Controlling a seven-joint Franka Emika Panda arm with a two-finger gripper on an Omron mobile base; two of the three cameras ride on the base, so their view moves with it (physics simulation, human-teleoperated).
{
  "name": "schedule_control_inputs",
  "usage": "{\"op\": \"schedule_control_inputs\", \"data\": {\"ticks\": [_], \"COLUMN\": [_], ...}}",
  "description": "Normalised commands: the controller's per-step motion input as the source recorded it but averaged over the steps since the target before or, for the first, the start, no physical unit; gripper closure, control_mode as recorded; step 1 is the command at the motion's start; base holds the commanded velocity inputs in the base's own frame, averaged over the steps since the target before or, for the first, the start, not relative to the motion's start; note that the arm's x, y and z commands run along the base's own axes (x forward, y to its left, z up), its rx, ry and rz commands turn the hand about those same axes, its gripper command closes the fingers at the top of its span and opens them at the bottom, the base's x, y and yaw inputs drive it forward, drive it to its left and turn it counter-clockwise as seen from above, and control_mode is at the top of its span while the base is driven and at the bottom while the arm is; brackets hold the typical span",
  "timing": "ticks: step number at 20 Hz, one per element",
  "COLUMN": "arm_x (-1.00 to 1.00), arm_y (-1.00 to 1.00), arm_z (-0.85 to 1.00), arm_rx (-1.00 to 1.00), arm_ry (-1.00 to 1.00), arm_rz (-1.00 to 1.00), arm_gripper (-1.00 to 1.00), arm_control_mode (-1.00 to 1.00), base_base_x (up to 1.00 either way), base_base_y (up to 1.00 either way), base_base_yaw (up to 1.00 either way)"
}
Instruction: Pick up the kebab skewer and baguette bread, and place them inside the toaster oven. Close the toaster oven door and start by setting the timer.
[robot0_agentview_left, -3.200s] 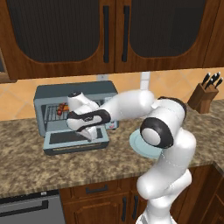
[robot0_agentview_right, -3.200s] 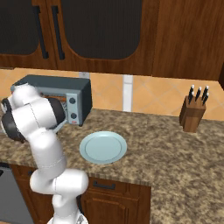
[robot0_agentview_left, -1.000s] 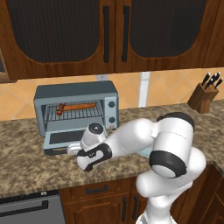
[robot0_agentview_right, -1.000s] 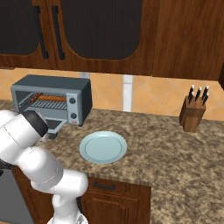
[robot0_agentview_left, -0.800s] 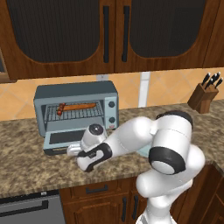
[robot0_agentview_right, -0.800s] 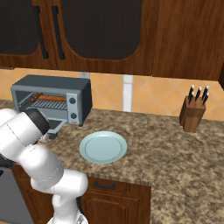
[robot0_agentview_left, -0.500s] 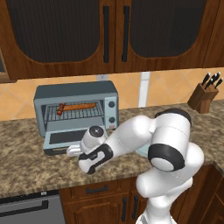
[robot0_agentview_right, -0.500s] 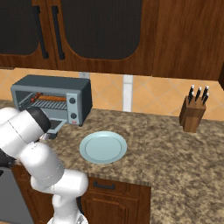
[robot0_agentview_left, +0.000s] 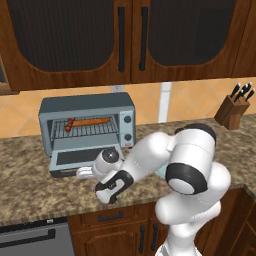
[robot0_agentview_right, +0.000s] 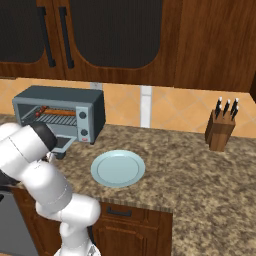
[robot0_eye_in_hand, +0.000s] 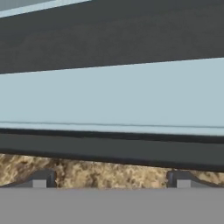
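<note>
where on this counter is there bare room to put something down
Bare granite lies between the plate and the knife block, and along the front edge right of the plate. It is crowded at the toaster oven: its open door and the open gripper fill the space in front.

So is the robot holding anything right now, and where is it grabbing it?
Nothing is held. The gripper has its jaws spread wide, right by the front edge of the open toaster oven door.
</note>
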Motion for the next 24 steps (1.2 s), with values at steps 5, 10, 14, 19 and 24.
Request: {"op": "schedule_control_inputs", "data": {"ticks": [5, 10, 14, 19, 24], "arm_x": [0.45, 0.53, 0.65, 0.65, 0.62], "arm_y": [-0.18, -0.27, -0.22, -0.21, -0.18], "arm_z": [0.29, 0.62, 0.85, 0.99, 1.0], "arm_rx": [0.0, 0.01, 0.04, 0.07, 0.09], "arm_ry": [-0.22, -0.22, -0.18, -0.06, 0.0], "arm_rz": [0.0, 0.0, 0.0, 0.0, 0.0], "arm_gripper": [-1.0, -1.0, -1.0, -1.0, -1.0], "arm_control_mode": [-1.0, -1.0, -1.0, -1.0, -1.0], "base_base_x": [0.0, 0.0, 0.0, 0.0, 0.0], "base_base_y": [0.0, 0.0, 0.0, 0.0, 0.0], "base_base_yaw": [0.0, 0.0, 0.0, 0.0, 0.0]}}
